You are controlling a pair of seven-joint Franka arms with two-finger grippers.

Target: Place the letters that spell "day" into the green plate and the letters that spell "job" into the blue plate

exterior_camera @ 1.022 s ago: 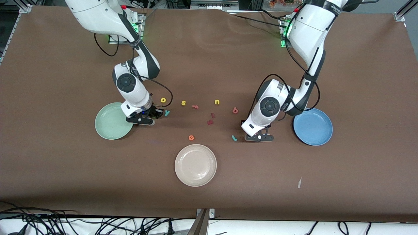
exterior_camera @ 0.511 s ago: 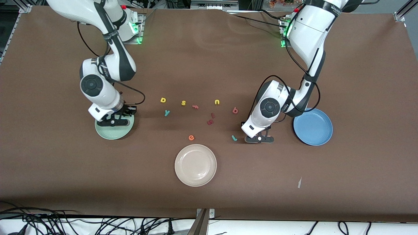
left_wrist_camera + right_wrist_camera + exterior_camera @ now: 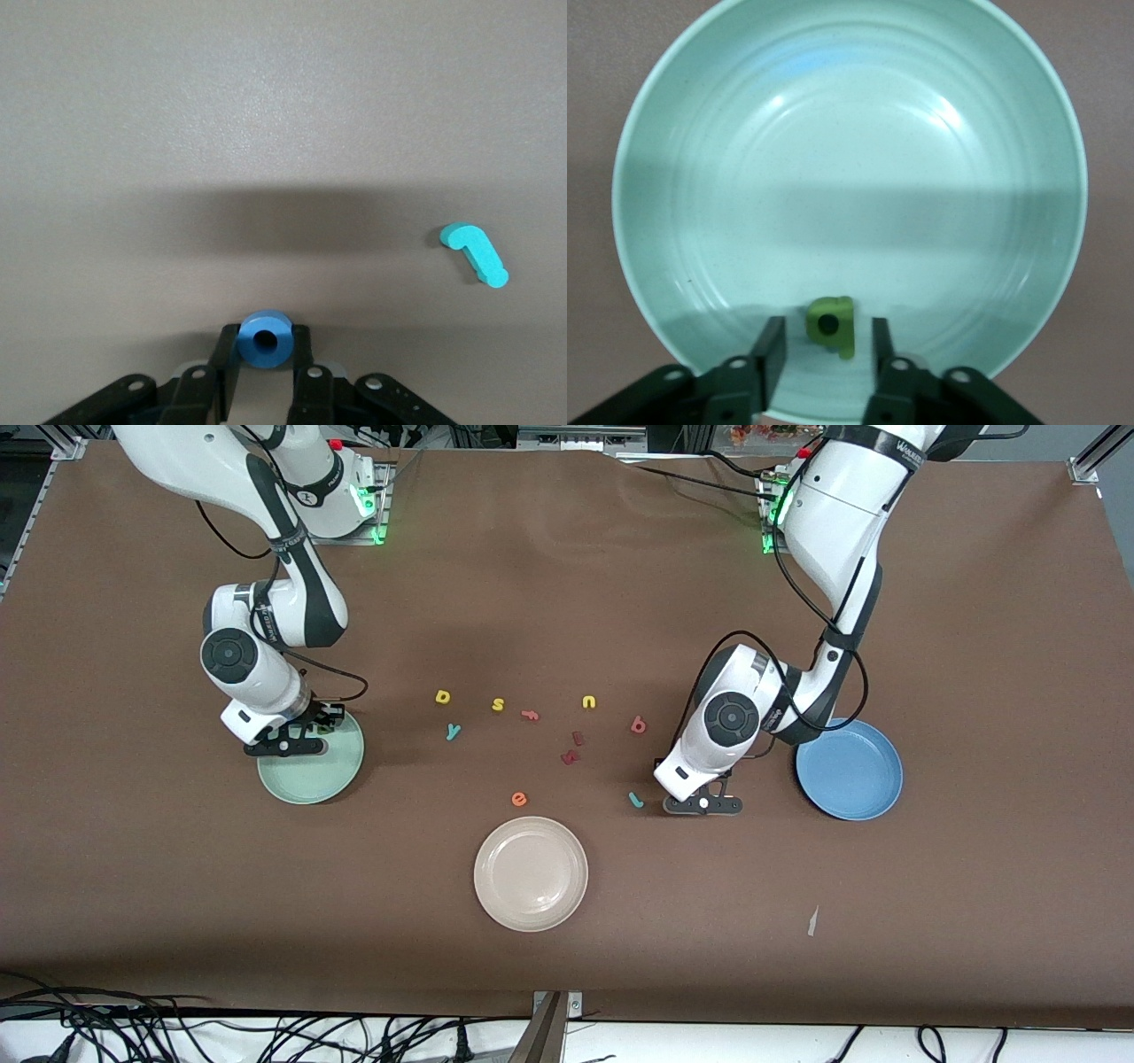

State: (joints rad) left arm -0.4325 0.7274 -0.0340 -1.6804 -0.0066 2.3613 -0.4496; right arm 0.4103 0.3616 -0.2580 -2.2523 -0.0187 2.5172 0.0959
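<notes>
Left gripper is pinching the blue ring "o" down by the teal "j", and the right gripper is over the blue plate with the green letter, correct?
Not quite: the right gripper is over the green plate, as the right wrist view shows. The rest holds.

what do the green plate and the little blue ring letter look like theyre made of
The green plate looks like hard, glossy plastic: it shows bright highlights and molded concentric rings. The blue ring letter, between the left gripper fingers, looks like matte foam or soft rubber: thick, with flat colour, rounded edges and no shine. Neither can be confirmed by sight alone.
</notes>
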